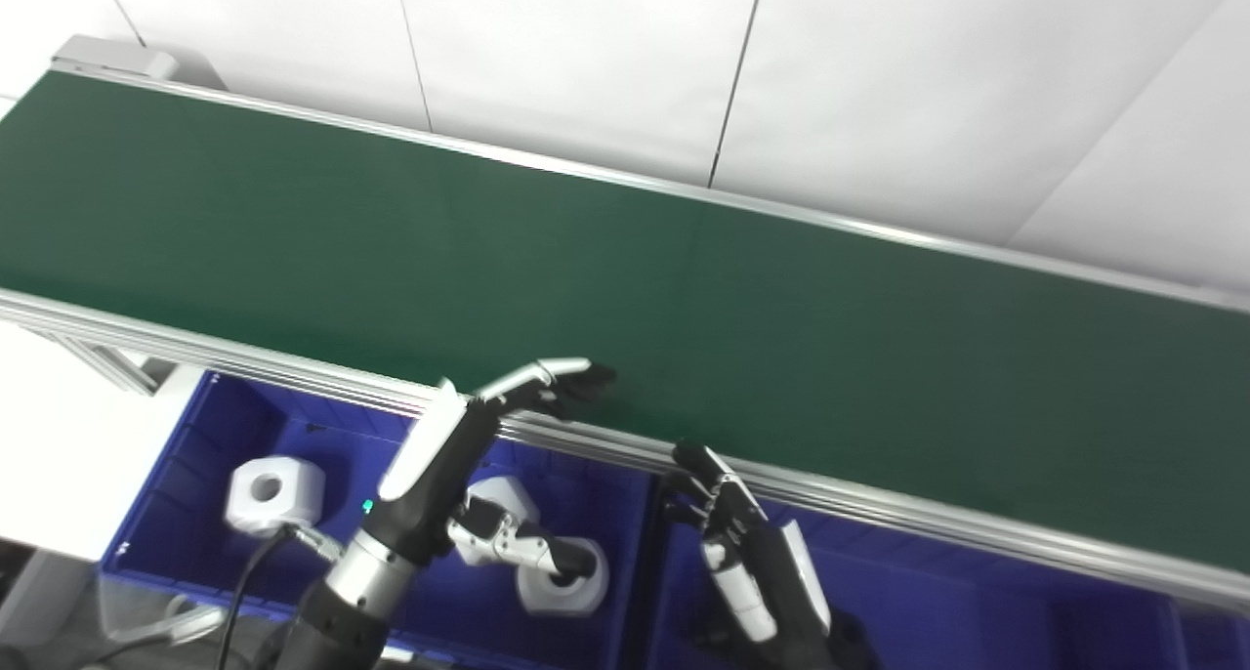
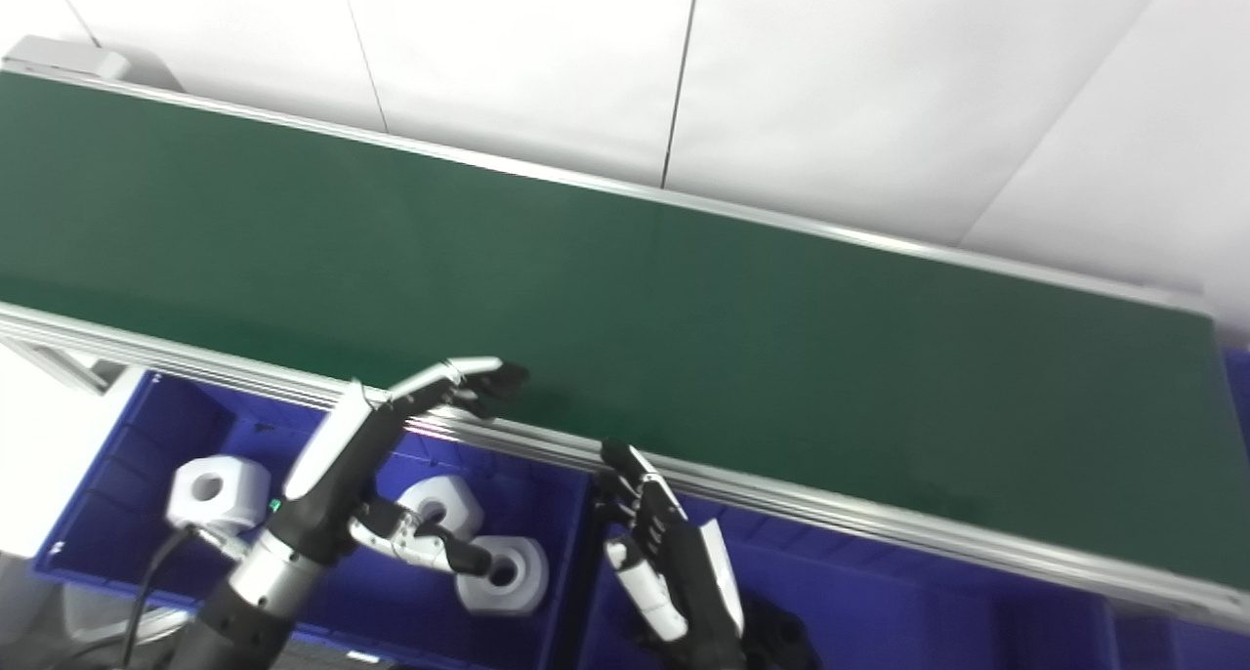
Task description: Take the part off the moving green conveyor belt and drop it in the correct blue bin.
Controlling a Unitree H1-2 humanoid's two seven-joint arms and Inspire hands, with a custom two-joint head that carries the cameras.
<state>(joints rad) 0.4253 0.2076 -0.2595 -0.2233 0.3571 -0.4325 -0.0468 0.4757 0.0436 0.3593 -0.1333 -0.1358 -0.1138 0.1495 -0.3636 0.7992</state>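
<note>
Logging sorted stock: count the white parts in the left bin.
3. One lies at the bin's left, one mid-bin behind the left robot hand, one nearer front right. The arm may hide more.

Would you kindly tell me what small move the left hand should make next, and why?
Probably hold still. The green conveyor belt carries no part in view, and the open left hand is poised at its near metal rail, with nothing to grasp yet.
</note>
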